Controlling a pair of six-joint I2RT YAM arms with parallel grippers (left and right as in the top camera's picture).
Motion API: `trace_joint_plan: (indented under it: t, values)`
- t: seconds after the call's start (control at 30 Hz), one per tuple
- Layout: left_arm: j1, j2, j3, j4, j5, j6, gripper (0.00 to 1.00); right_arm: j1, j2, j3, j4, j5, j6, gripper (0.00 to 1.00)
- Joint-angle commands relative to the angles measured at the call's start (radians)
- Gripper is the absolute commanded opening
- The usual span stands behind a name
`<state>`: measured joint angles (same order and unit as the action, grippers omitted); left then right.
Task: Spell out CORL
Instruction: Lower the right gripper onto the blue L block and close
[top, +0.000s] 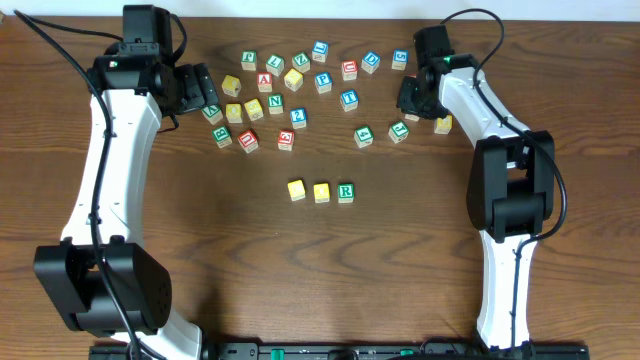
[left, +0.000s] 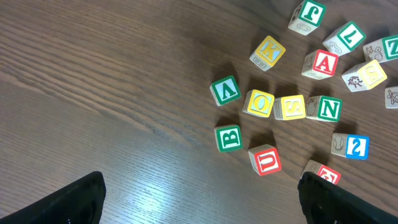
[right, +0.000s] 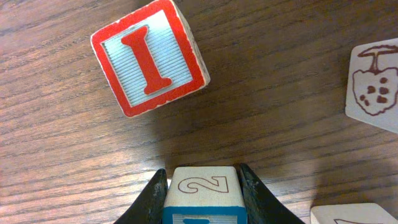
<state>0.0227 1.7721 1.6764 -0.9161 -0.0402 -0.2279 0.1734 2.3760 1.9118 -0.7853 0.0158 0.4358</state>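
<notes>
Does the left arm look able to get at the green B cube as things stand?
Probably yes: the left gripper is open and the B cube lies just ahead, bare table in between. The red U cube stands close, not touching.

Bare wood (top: 320, 270) lies open all round the row of three cubes (top: 321, 192), with free room on the right of its R cube (top: 345, 192). The scattered cubes (top: 300, 95) farther out crowd close: O (left: 258, 102), S (left: 290, 107) and N (left: 328, 109) stand side by side, leaving only narrow gaps. Your left gripper (left: 199, 202), spread wide, has open wood beneath it. Your right gripper (right: 202, 175) is clamped on a blue-edged cube (right: 203, 190). The red I cube (right: 149, 57) stands near ahead of it, and a picture cube (right: 376, 84) off to one side.
</notes>
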Motion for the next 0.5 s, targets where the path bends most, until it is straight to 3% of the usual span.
trace_joint_plan:
  t: [0.0, 0.47]
  values:
    - [0.004, -0.001, 0.007, -0.003, -0.013, 0.013, 0.97, 0.004, 0.02, 0.0, -0.016, -0.001, -0.003, 0.25]
    - [0.004, -0.001, 0.007, -0.003, -0.013, 0.013, 0.97, 0.005, -0.18, 0.0, -0.099, -0.031, -0.03, 0.18]
